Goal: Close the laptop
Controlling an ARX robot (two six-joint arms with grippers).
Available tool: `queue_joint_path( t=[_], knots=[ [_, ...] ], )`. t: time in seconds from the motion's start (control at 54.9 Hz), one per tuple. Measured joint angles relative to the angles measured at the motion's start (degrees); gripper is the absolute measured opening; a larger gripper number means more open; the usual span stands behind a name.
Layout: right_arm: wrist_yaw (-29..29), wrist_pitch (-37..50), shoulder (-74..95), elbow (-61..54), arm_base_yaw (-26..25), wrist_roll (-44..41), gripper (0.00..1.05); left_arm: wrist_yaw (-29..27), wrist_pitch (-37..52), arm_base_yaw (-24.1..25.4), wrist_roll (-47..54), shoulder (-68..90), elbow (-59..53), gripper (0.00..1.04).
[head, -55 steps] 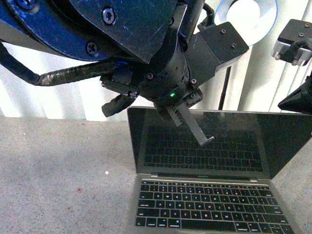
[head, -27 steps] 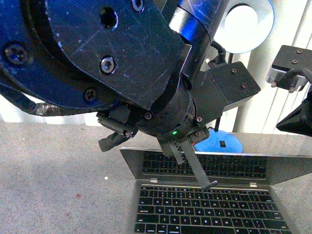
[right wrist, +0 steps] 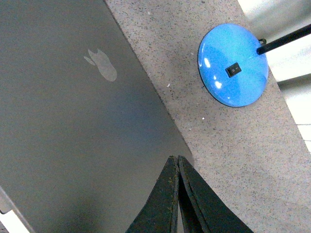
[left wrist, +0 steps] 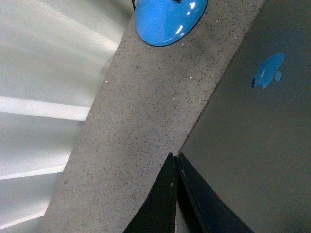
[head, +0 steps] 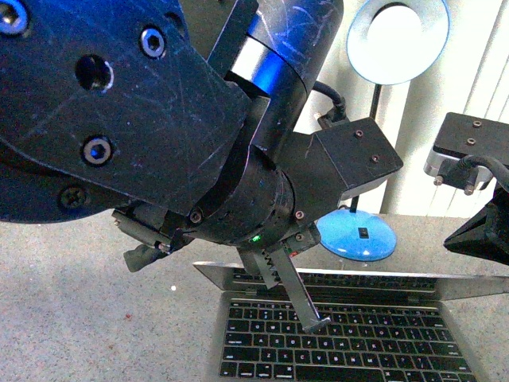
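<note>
Counter (left wrist: 126,121) — laptop (right wrist: 63,121) beneath left gripper (left wrist: 176,162), right gripper (right wrist: 176,162), maybe touching.

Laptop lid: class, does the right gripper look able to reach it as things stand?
Probably yes: the right gripper, shut, hangs at the edge of the laptop lid, nothing between; the blue lamp base stands clear.

You have the laptop (head: 342,338) on the tabletop (head: 87,318) just ahead of the robot, right of centre, with its lid (head: 453,285) tilted low over the keyboard. Behind the lid, the lamp base (head: 358,236) stands on the tabletop, near but apart from it, with the lamp head (head: 398,40) high above. The left claw (left wrist: 176,194) is at the lid's edge toward its left side, and the right claw (right wrist: 177,194) is at the edge on the right.
</note>
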Motion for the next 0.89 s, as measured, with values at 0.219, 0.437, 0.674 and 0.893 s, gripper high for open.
queue_joint_path(
  t=[0.219,0.437,0.674,0.893],
  knots=[
    [-0.9,-1.5,0.6,0.0,0.9,0.2,0.03,1.7,0.3,0.0,-0.6,0.0,-1.9,0.04],
    [-0.9,-1.6,1.3,-0.8,1.2,0.2,0.03,2.3,1.7,0.0,-1.2,0.0,-3.7,0.04],
    [-1.2,-0.7,2.6,-2.7,1.4,0.1,0.03,2.7,2.6,0.0,-1.4,0.0,-5.0,0.04],
    [-1.3,0.4,3.4,-3.6,1.6,0.1,0.03,3.2,3.3,0.0,-1.6,0.0,-5.9,0.04]
  ],
)
